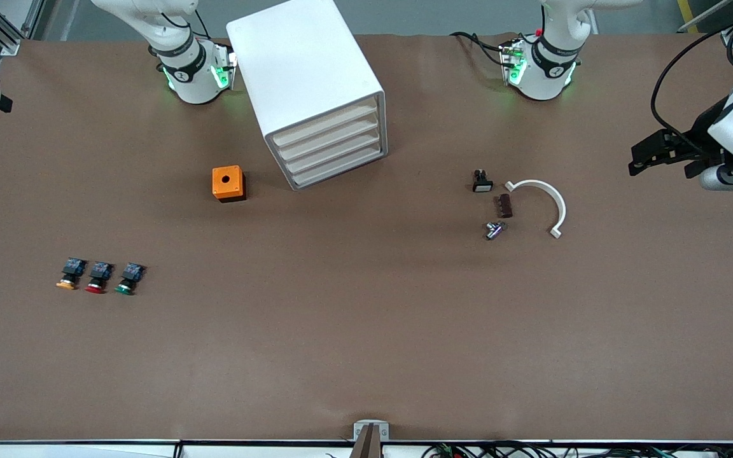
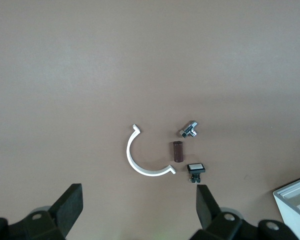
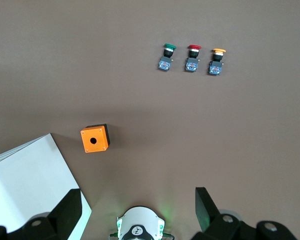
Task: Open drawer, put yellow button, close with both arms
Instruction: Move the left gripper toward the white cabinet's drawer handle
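Shows the white cabinet (image 1: 306,70) standing in the upper middle of the front view, between the two arm bases, with the drawer (image 1: 325,127) on top of its stack of four, shut and flush with the three below. Places the yellow button (image 1: 69,275) in the lower half of that frame, toward the right arm's end of the table, lying on the brown tabletop (image 1: 366,356) as the end one of a tight row, with the red button (image 1: 97,277) just beside it and the green button (image 1: 129,278) next along. Puts an orange box (image 1: 228,183) with a round hole in its top near the cabinet, nearer the camera. Groups, toward the left arm's end, a white curved clip (image 1: 548,197), a black switch with a white cap (image 1: 482,181), a small brown block (image 1: 504,206) and a metal fitting (image 1: 494,230), close together but apart. Hangs the left gripper (image 1: 649,156) at the frame's edge over bare table at the left arm's end, fingers spread wide and grasping nothing. Catches the right gripper (image 3: 137,197) in its own wrist view and, by a fingertip, at the front view's left edge, high over its arm's base, likewise spread and empty-handed.
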